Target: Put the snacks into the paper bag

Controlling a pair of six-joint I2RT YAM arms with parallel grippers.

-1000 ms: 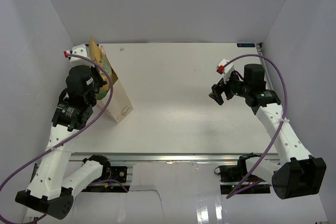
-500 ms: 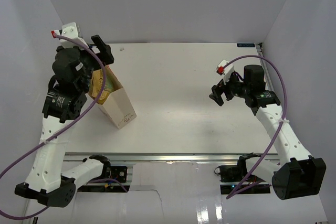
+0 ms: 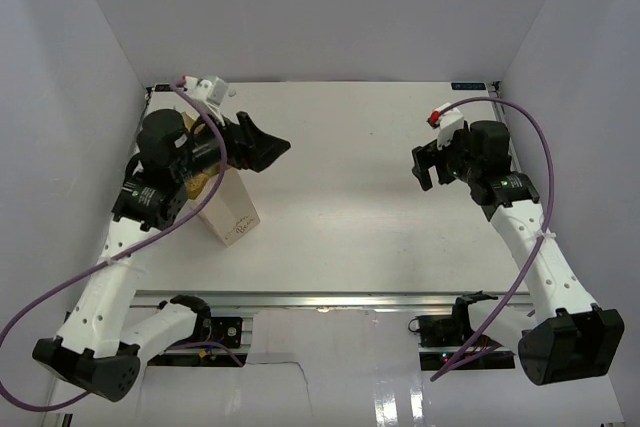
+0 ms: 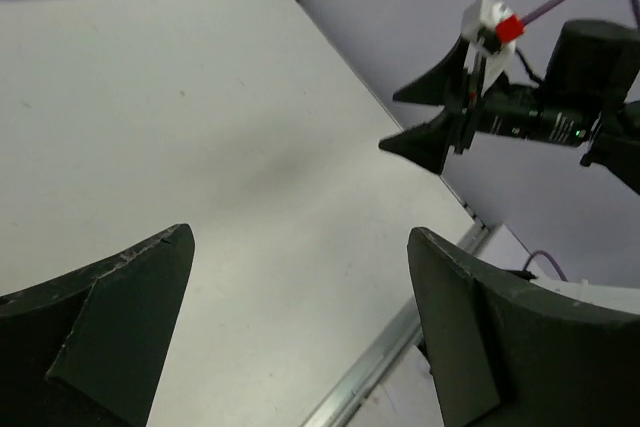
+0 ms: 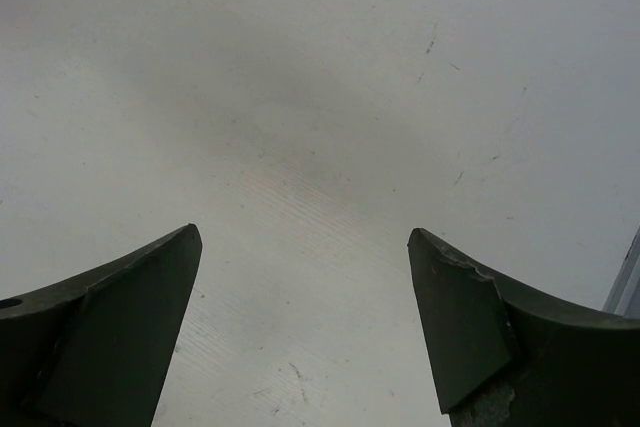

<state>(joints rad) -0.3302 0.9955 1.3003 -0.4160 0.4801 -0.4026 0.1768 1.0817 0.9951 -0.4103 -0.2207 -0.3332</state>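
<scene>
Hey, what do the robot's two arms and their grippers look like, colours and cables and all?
Both the left arm and right arm have white links with black joint housings. A purple cable loops along each. The left gripper and right gripper have dark wedge-shaped fingers; a white block with a red tip sits on each wrist.

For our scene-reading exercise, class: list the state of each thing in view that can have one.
Cream paper bag: standing upright, mouth open.
Yellow snack packet: inside the bag, partly hidden by the left arm.
Left gripper: open, empty.
Right gripper: open, empty.
</scene>
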